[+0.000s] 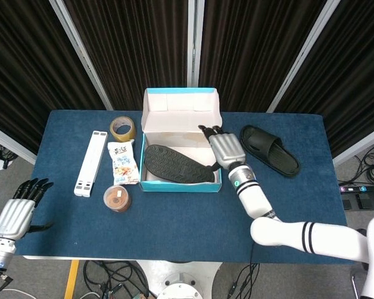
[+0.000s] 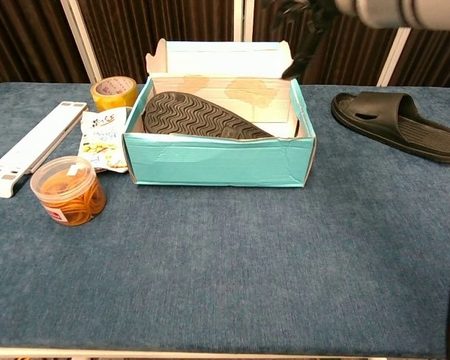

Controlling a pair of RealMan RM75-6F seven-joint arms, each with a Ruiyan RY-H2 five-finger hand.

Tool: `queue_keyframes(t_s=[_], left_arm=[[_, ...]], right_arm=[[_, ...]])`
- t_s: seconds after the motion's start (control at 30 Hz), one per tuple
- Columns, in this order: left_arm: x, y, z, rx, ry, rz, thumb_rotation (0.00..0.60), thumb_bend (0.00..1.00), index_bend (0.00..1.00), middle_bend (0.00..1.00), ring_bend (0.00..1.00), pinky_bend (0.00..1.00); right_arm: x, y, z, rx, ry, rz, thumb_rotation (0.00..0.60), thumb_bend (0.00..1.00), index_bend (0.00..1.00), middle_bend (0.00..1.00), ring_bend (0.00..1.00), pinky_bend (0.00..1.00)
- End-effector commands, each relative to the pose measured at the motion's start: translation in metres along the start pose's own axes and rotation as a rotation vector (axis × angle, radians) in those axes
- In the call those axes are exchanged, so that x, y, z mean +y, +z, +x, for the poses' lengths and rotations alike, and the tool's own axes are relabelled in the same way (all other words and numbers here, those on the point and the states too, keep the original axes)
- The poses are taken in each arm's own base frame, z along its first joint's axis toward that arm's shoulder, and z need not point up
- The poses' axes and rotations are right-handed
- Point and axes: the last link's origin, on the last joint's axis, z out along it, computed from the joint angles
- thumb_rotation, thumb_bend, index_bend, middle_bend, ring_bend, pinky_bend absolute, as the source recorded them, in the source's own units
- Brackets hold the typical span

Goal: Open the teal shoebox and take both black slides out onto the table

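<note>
The teal shoebox [image 1: 218, 163] [image 2: 217, 161] stands open at the table's middle back, its lid flap upright behind it. One black slide [image 1: 177, 165] [image 2: 199, 116] lies sole up inside it. The other black slide [image 1: 269, 149] [image 2: 397, 124] lies right side up on the table, to the right of the box, with nothing touching it. My right hand [image 1: 223, 148] [image 2: 304, 34] hovers over the box's right wall, fingers apart and holding nothing. My left hand [image 1: 15, 212] hangs beyond the table's front left corner, fingers apart and empty.
Left of the box are a roll of tape [image 1: 123, 129] [image 2: 114, 92], a snack packet [image 1: 123, 163] [image 2: 105, 139], a long white bar [image 1: 90, 163] [image 2: 30, 146] and a round tub of rubber bands [image 1: 117, 198] [image 2: 67, 191]. Blue cloth covers the table.
</note>
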Motion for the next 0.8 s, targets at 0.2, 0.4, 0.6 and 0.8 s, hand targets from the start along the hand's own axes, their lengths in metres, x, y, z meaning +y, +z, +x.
queue_keyframes(t_s=[0.2,0.4,0.6,0.8], left_arm=[[-0.006,-0.003,0.000,0.002,-0.013,0.016,0.600,0.12,0.11,0.06,0.00,0.06],[-0.012,-0.006,0.000,0.002,-0.020,0.027,0.600,0.12,0.11,0.06,0.00,0.06],[-0.014,-0.007,0.001,0.003,-0.020,0.030,0.600,0.12,0.11,0.06,0.00,0.06],[-0.015,-0.007,0.000,-0.001,-0.021,0.031,0.600,0.12,0.11,0.06,0.00,0.06]], right_arm=[[-0.040,0.030,-0.046,-0.076,-0.010,-0.002,0.600,0.04,0.01,0.15,0.09,0.29],[-0.057,0.046,-0.071,-0.096,0.011,-0.004,0.600,0.03,0.01,0.12,0.07,0.23],[-0.072,0.055,-0.086,-0.095,0.041,0.014,0.600,0.03,0.01,0.10,0.05,0.20],[-0.077,0.059,-0.099,-0.104,0.041,0.005,0.600,0.02,0.00,0.06,0.01,0.15]])
